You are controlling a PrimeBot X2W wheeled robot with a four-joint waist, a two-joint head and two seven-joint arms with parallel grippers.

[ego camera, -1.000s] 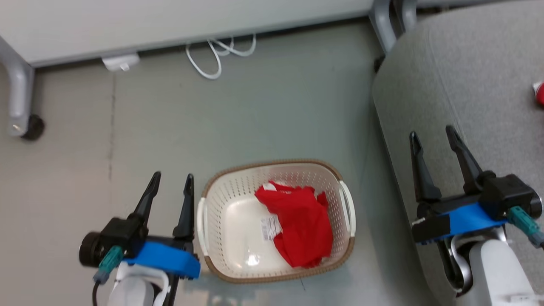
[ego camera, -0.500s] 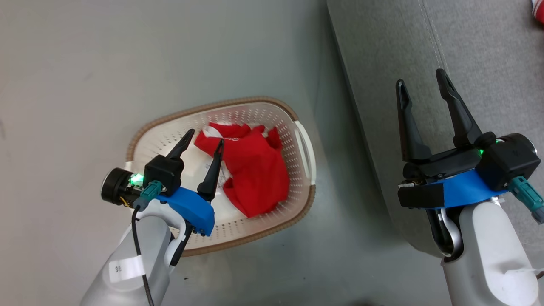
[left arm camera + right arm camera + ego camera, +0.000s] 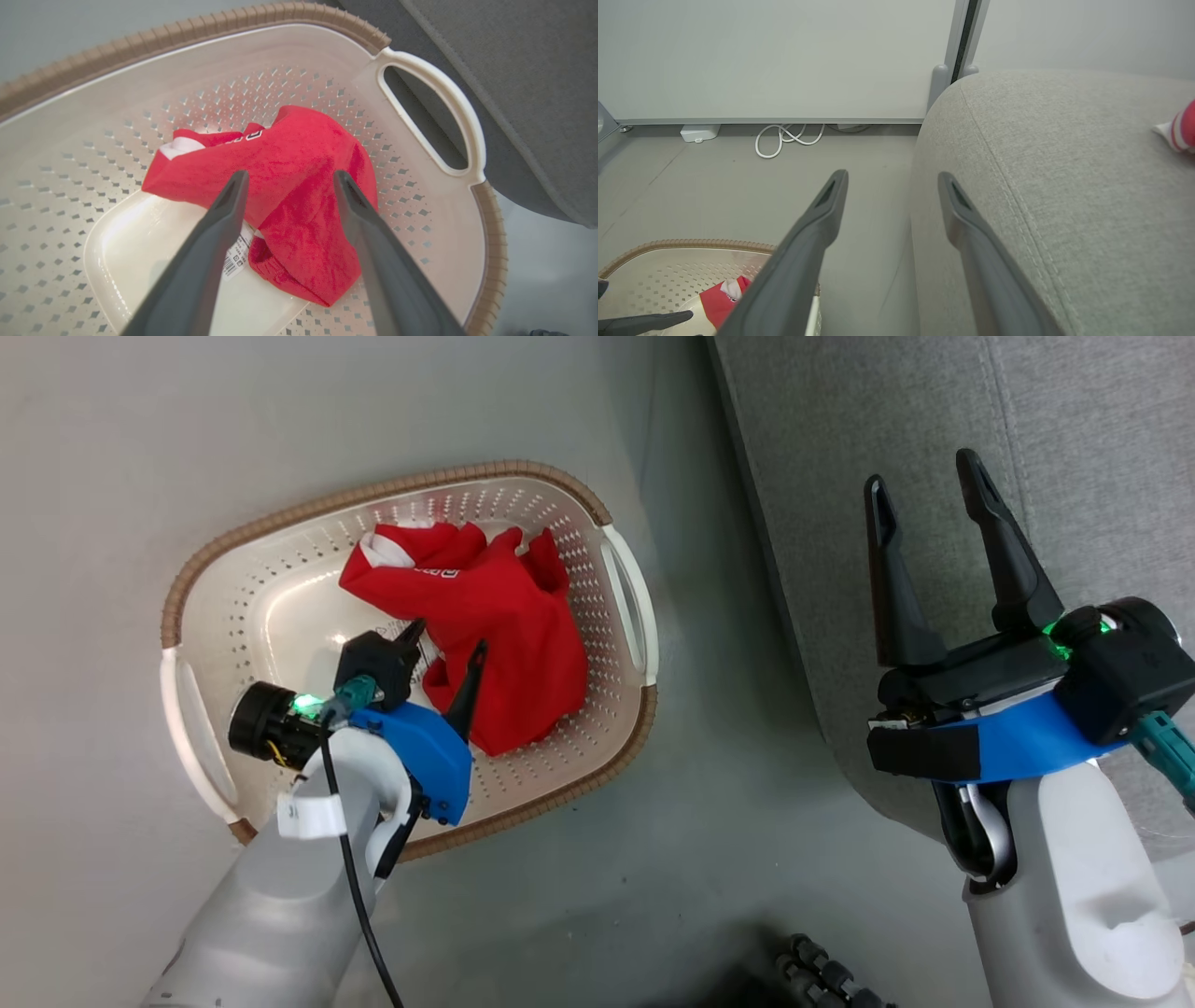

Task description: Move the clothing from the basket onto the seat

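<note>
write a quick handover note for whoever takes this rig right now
Left gripper: open, nothing held, fingers down inside the basket over the red clothing.
Right gripper: open, empty, above the edge of the seat.
Done: a red-and-white piece lies on the seat.
Left: close on the clothing in the basket, lift it, carry it to the seat.

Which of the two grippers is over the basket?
The left gripper: it hangs open above the red clothing in the basket; the right gripper is by the seat.
</note>
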